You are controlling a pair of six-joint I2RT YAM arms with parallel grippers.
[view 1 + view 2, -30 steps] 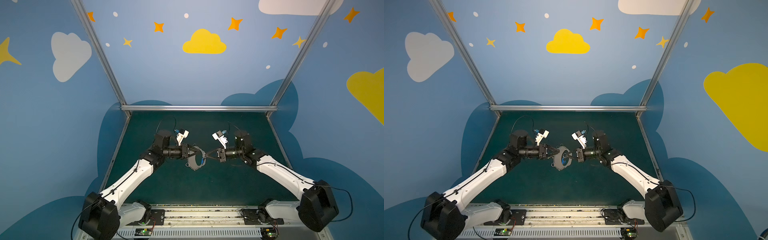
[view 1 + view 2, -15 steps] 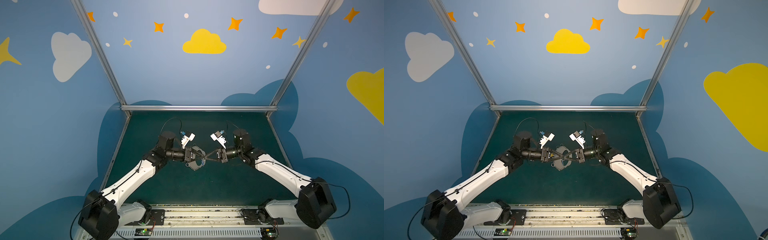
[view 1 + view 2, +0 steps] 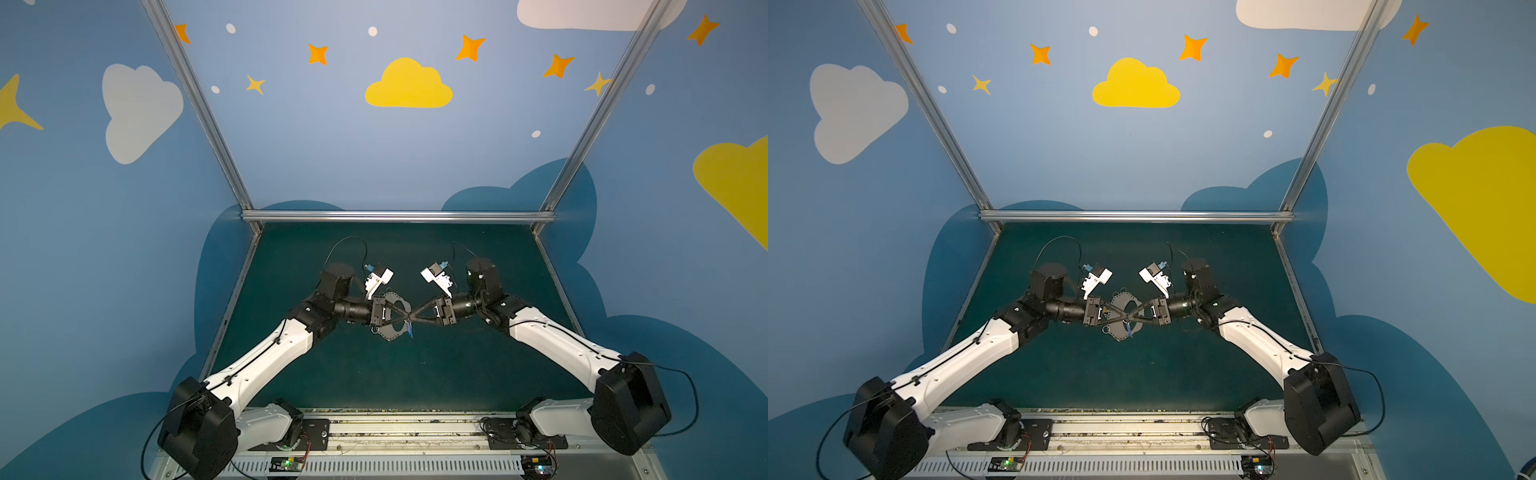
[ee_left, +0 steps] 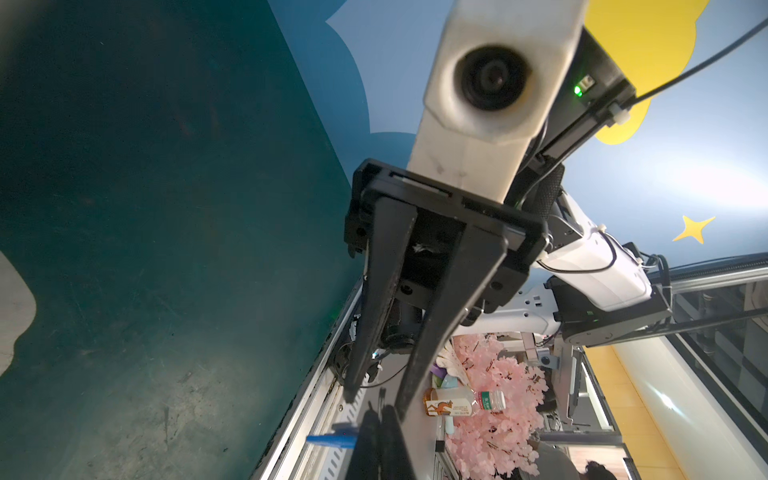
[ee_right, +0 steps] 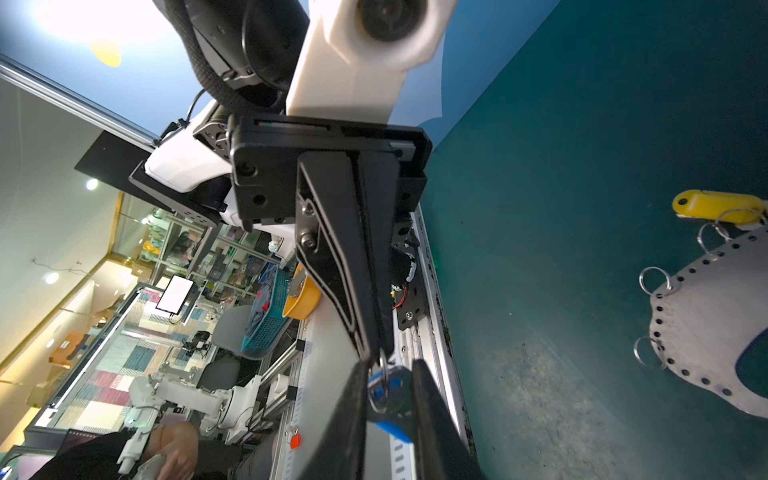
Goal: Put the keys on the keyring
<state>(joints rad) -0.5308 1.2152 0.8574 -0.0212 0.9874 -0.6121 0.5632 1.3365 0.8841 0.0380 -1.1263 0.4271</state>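
Keyring (image 5: 706,316) lay flat on the desk (image 5: 561,208), split rings along its edge. Yellow-tagged key (image 5: 715,210) lay at the keyring's edge, against one of those rings; couldn't tell if it was threaded on. Both tools met tip to tip just above the keyring. Left tool (image 5: 376,351) was clenched on the small ring of the blue-tagged key (image 5: 397,432), which hung over the keyring's rim, off the desk. Right tool (image 4: 376,401) was released, its fingers apart on either side of the blue tag.
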